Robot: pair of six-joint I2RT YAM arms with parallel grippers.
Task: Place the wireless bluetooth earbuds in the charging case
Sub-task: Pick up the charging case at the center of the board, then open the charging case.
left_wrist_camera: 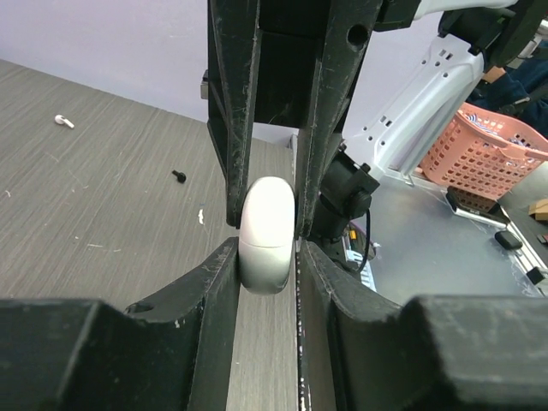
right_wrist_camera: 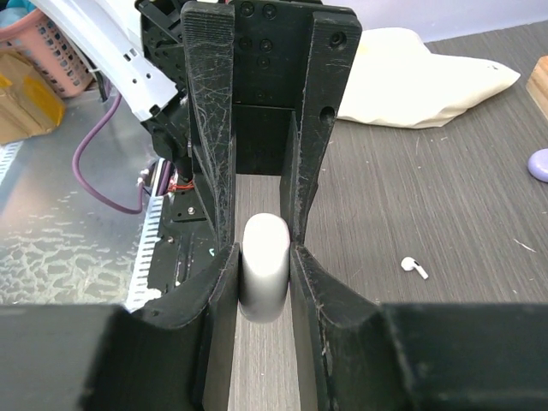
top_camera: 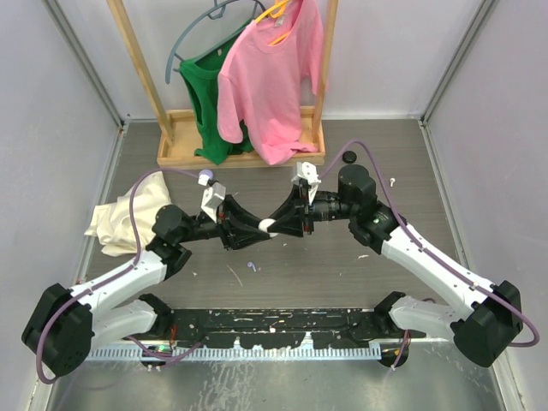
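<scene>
Left claw [left_wrist_camera: 267,257]: nearest the lens in its wrist view, its two black fingers are closing on the sides of the charging case [left_wrist_camera: 267,244].
Right claw [right_wrist_camera: 264,257]: clamped narrow on the same case from the opposite end, facing the left claw tip to tip.
Charging case: white and rounded, held in the air above the tabletop [top_camera: 342,274] between both claws. Its lid looks closed.
White earbud [right_wrist_camera: 414,267]: lies loose on the tabletop, off to one side of the claws.
Second white earbud [left_wrist_camera: 62,121]: on the tabletop, well apart from the case.
Black earbud [left_wrist_camera: 178,175]: on the tabletop, nearer the claws than the second white one.
Lilac earbud [top_camera: 251,268]: on the tabletop below the held case.
Cream cloth [top_camera: 128,218]: crumpled by the left arm.
</scene>
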